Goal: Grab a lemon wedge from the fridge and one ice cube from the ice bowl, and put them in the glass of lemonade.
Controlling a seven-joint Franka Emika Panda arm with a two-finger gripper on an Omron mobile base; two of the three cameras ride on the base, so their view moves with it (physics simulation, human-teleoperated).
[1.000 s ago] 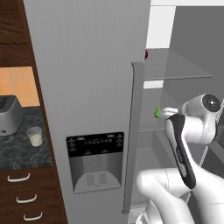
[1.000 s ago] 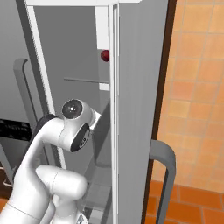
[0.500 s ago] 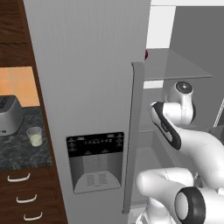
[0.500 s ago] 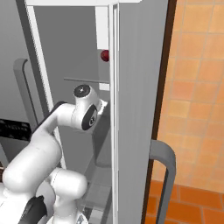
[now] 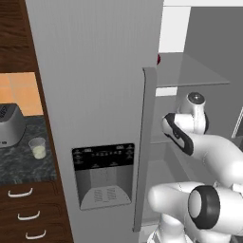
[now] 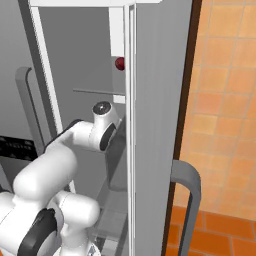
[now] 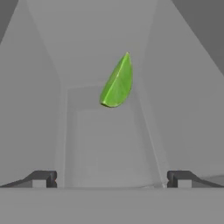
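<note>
In the hand view the lemon wedge [image 7: 117, 83], yellow-green and pointed, lies on a grey shelf straight ahead of my gripper [image 7: 111, 179]. The gripper is open, its fingertips [image 7: 41, 178] wide apart with nothing between them, still short of the wedge. My arm reaches into the open right half of the fridge [image 5: 95, 71], and the hand is hidden behind the arm's own wrist. The glass of lemonade [image 5: 38, 148] stands on the dark counter left of the fridge. The ice bowl and ice cube are out of view.
A small dark red fruit [image 5: 158, 59] sits on the glass shelf above my hand, also visible from the right [image 6: 119, 63]. The open fridge door [image 6: 155, 110] with its long handle [image 6: 187, 200] stands close on the right. A toaster [image 5: 9, 124] is beside the glass.
The arm has swung up and deeper into the fridge, its hand now pointing down at the shelf. It now covers the wedge in the left base view. The gripper stayed open.
</note>
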